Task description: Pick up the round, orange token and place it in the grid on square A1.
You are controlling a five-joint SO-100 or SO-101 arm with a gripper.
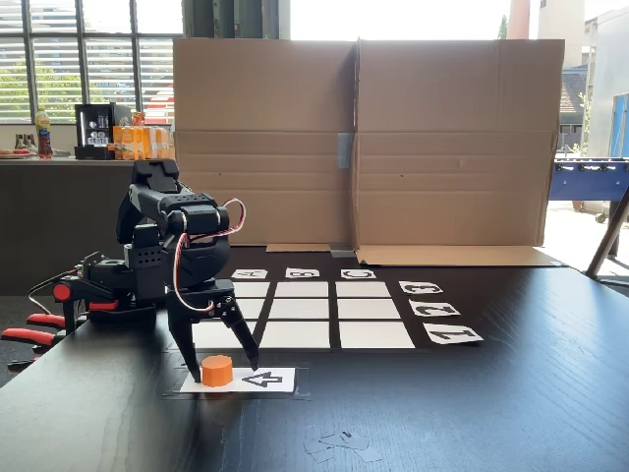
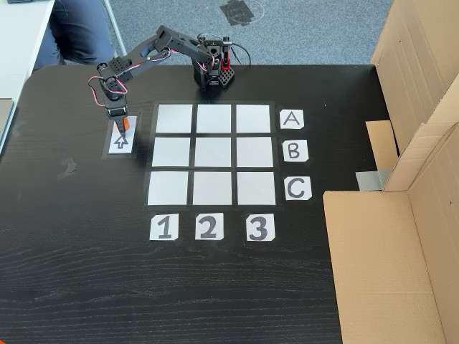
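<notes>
Setting: black wood-grain counter [image 2: 215, 287] in a bright room with blinds behind; a folded cardboard screen [image 1: 364, 138] stands along its far edge in a fixed view, probably to give the cameras a plain backdrop.

Grid: the grid [image 2: 214, 155] of nine white paper squares lies flat mid-counter, with letter cards A, B, C down one side and number cards 1, 2, 3 along another, so each square can be read off by row and column.

Square A1: square A1 [image 2: 174, 118] is the corner square in line with "A" and "1"; it is the grid corner nearest the token and the arm, and nothing lies on it.

Arrow card: a white arrow card [image 2: 121, 140] sits just beside the grid on the A1 side, seemingly marking the token's starting spot.

Token: the token [image 1: 217, 370] rests on the end of the arrow card, flat on the counter, not lifted.

Arm: the SO-100 arm [image 2: 154, 46] reaches out from its base [image 2: 215, 72] at the counter's edge and bends down over the card.

Hand: the hand [image 1: 218, 364] points straight down with its fingers spread, one to each side of the token, not yet pinching it.

Step judged: set to squeeze the token, with the lift and short carry to A1 to come.
</notes>
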